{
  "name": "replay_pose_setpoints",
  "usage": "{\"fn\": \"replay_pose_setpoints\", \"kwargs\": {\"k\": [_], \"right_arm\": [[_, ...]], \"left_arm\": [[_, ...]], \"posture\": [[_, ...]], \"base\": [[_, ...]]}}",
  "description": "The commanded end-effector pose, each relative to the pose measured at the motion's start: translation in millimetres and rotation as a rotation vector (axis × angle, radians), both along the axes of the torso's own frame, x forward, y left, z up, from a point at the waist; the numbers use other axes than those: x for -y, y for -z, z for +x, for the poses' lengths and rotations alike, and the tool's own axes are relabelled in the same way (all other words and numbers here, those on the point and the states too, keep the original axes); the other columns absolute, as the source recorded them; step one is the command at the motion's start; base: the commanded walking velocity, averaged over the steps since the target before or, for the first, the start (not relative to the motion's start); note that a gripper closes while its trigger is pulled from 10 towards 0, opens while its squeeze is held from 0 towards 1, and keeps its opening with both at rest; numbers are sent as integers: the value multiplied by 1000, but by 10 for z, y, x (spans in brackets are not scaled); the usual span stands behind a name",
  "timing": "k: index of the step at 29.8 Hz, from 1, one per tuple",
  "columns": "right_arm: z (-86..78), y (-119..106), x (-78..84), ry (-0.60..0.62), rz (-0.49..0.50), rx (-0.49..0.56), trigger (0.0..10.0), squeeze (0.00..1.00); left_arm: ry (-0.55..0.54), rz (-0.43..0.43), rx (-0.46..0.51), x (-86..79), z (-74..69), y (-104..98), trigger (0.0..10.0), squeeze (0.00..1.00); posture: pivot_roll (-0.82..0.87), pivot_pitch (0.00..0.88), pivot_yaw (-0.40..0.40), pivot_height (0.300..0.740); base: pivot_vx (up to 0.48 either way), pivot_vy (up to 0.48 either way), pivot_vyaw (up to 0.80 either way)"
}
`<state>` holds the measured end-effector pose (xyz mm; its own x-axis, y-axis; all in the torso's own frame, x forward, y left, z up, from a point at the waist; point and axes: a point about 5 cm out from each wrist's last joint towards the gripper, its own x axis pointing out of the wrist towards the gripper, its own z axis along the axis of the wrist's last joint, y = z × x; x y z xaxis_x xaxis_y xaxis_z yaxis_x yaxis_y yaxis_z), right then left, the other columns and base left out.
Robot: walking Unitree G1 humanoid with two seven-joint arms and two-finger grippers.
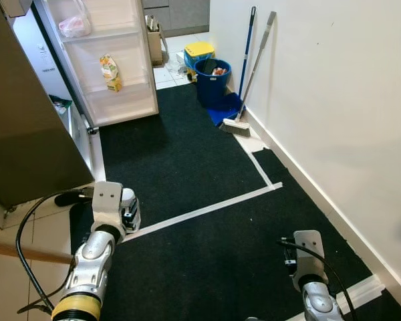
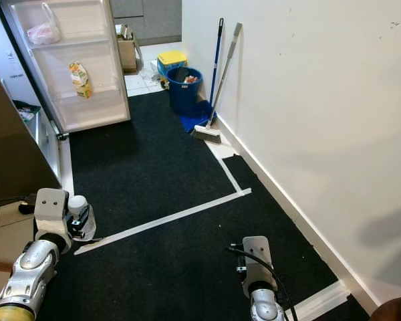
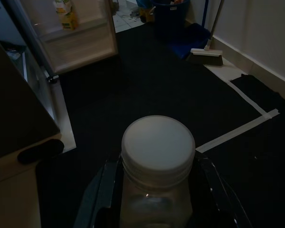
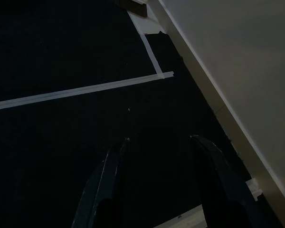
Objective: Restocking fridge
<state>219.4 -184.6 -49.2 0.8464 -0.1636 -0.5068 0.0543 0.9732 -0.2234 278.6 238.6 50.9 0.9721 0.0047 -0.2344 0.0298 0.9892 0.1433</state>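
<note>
I have the jar [image 3: 156,161] in my left gripper [image 3: 156,199], carried low at my left side above the edge of the black carpet [image 1: 187,167]. It is a clear jar with a white screw lid, and it stands upright, its long axis running up between the two black fingers [image 3: 102,199]. The jaws are closed in against its sides, one finger on each flank, with no gap that I can make out.

The fridge [image 1: 27,120] lies ahead and to my left. Its door [image 1: 103,60] is swung wide open, the inner shelves facing me, with a carton [image 1: 109,70] on the middle door shelf and a plastic bag [image 1: 75,25] on the upper one. So from the jar the way to the fridge runs forward across the carpet and slightly leftward, and the left arm is the nearer one by far. I judge I need to walk closer before any reach is possible, since the door stands well apart from the gripper.

My right gripper [image 4: 156,190] hangs idle over the carpet near the white tape line [image 4: 80,90], jaws spread wide and holding nothing.

Against the wall [image 1: 334,100] ahead stand a blue bucket [image 1: 212,80] and a broom [image 1: 244,100], well clear of my path.
</note>
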Motion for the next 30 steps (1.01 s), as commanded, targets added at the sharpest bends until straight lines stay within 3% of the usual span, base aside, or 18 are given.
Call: {"fn": "replay_pose_setpoints", "kwargs": {"k": [1, 30], "right_arm": [[-47, 27, 26, 14, 2, -10, 10000, 0], [-56, 34, 18, 10, 0, -15, 10000, 0]], "left_arm": [[10, -10, 14, 32, 1, -13, 10000, 0], [20, 1, 13, 41, -6, -10, 10000, 0]], "posture": [[58, 24, -9, 740], [55, 28, -10, 740]], "base": [[382, 0, 0], [388, 0, 0]]}}
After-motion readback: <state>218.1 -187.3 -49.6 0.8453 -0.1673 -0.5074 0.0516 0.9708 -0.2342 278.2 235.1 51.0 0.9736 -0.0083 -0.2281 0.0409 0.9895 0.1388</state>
